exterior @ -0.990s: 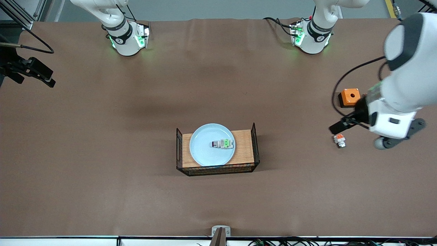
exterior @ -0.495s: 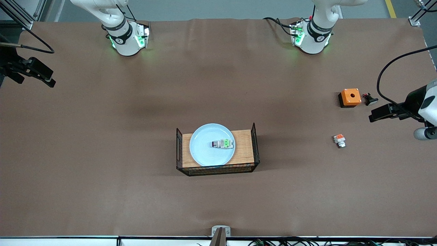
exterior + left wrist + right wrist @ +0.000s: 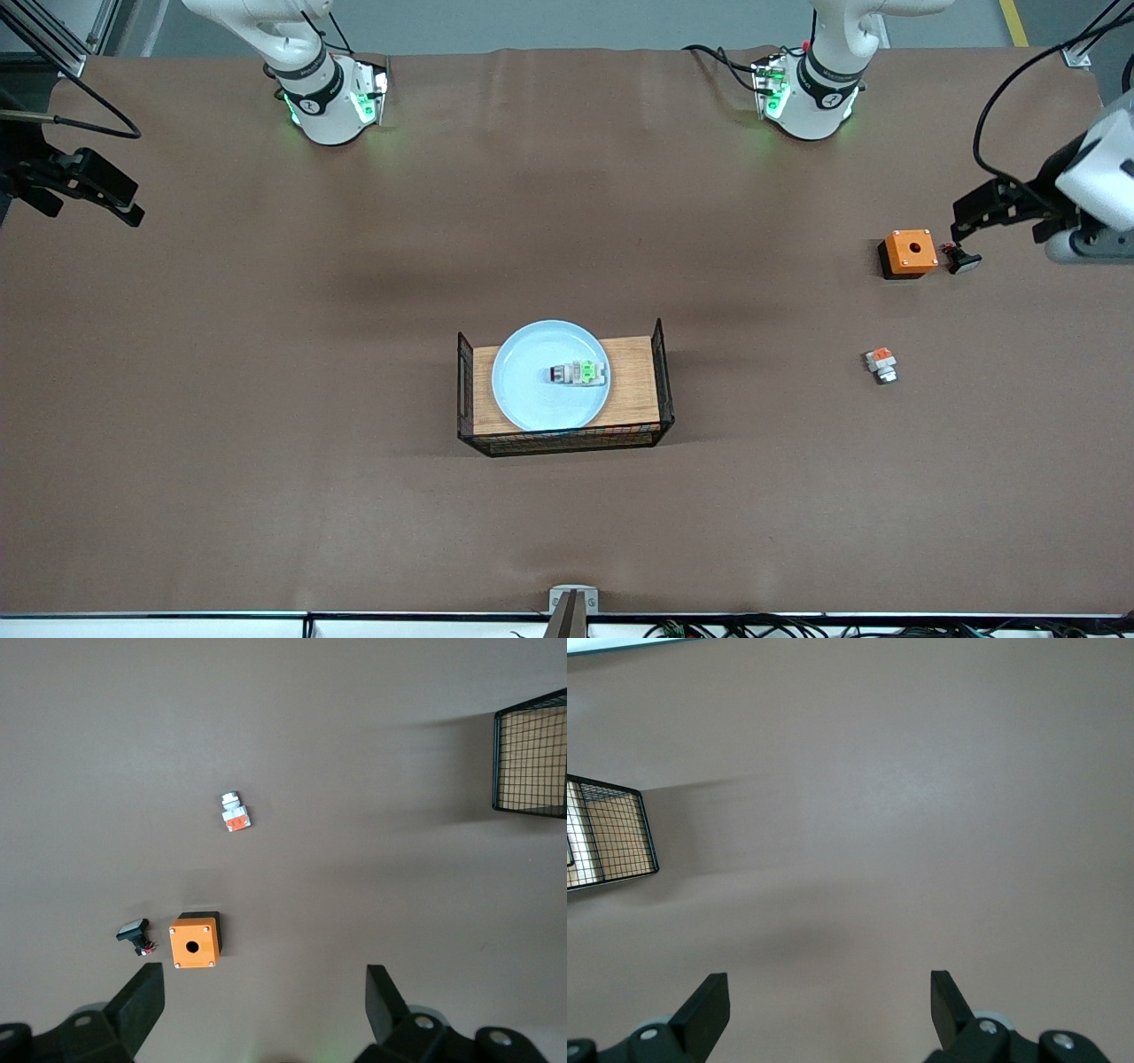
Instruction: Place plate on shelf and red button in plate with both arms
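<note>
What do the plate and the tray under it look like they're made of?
The plate looks like glazed ceramic or glossy plastic: pale blue, smooth, evenly coloured; which one is unclear. The tray seems to have a wooden floor with visible grain, fenced by thin black wire mesh, likely coated metal.

We see the wooden tray (image 3: 633, 381) mid-surface, its black mesh walls (image 3: 659, 372) rising at both ends and along the edge nearer the front camera, so entry is from above. The plate (image 3: 532, 399) fills most of the tray floor, with the red button (image 3: 580, 373) on it. Toward the left arm's end stand an orange box (image 3: 908, 252), a black button part (image 3: 960, 260) just beside it, and a small white part (image 3: 881, 364) nearer the front camera. Broad bare surface (image 3: 266, 399) lies toward the right arm's end.
</note>
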Robot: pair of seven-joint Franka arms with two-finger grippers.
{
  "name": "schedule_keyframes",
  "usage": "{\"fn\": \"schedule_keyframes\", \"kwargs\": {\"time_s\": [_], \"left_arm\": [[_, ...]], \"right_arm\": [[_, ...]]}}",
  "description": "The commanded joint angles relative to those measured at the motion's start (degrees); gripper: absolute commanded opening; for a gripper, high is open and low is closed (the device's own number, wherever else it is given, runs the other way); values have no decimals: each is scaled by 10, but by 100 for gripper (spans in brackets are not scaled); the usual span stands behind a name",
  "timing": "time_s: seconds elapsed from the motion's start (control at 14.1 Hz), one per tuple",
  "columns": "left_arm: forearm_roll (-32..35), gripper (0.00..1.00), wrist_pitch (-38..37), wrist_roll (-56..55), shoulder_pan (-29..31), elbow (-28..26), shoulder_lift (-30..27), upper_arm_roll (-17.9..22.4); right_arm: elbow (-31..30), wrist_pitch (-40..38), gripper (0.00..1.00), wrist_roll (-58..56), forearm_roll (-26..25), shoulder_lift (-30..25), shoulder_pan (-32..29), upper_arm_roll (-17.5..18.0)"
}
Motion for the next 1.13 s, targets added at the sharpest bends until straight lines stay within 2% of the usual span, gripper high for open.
{"fn": "schedule_keyframes", "kwargs": {"time_s": [0.0,0.07,0.14,1.06], "left_arm": [[9,100,33,10,52,-59,-45,-56],[9,100,33,10,70,-59,-46,-79],[9,100,31,10,71,-59,-50,-81],[8,100,22,2,67,-61,-76,-81]], "right_arm": [[0,-1,100,-8,-2,-6,-7,5],[0,-1,100,-8,-2,-6,-7,5],[0,-1,100,-8,-2,-6,-7,5],[-1,-2,100,-7,-1,-6,-7,5]]}}
